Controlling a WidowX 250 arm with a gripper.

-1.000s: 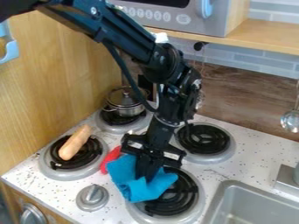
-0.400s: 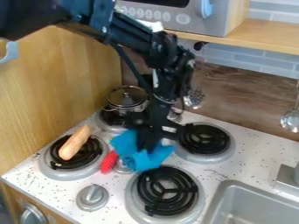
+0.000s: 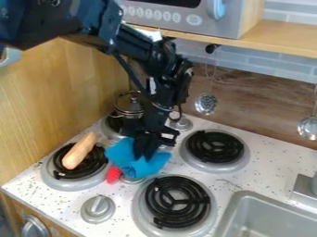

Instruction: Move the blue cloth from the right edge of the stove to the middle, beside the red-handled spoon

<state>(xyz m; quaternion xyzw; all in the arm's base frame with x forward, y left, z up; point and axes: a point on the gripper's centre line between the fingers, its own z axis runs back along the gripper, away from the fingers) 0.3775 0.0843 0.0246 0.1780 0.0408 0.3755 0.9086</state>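
The black gripper (image 3: 147, 152) hangs over the middle of the stove top, between the burners, shut on a blue cloth (image 3: 127, 159). The cloth bunches out on both sides of the gripper, and its lower edge lies close to the front right burner (image 3: 178, 202). Just below the cloth's left part is a red object (image 3: 113, 174), partly covered. A tan sausage-like item (image 3: 79, 151) rests on the front left burner. Behind the gripper, a lidded metal pot (image 3: 128, 104) stands on the back left burner, partly hidden by the arm.
The back right burner (image 3: 215, 146) is to the gripper's right, with the sink (image 3: 270, 217) at the lower right. A stove knob (image 3: 98, 208) stands near the front edge. A slotted utensil (image 3: 206, 102) and a ladle (image 3: 309, 127) hang at the back wall; a wooden panel (image 3: 68, 88) borders the left.
The gripper and the blue cloth have moved up from the front right burner and then left, uncovering that burner. The red object is now slightly more covered than a moment ago.
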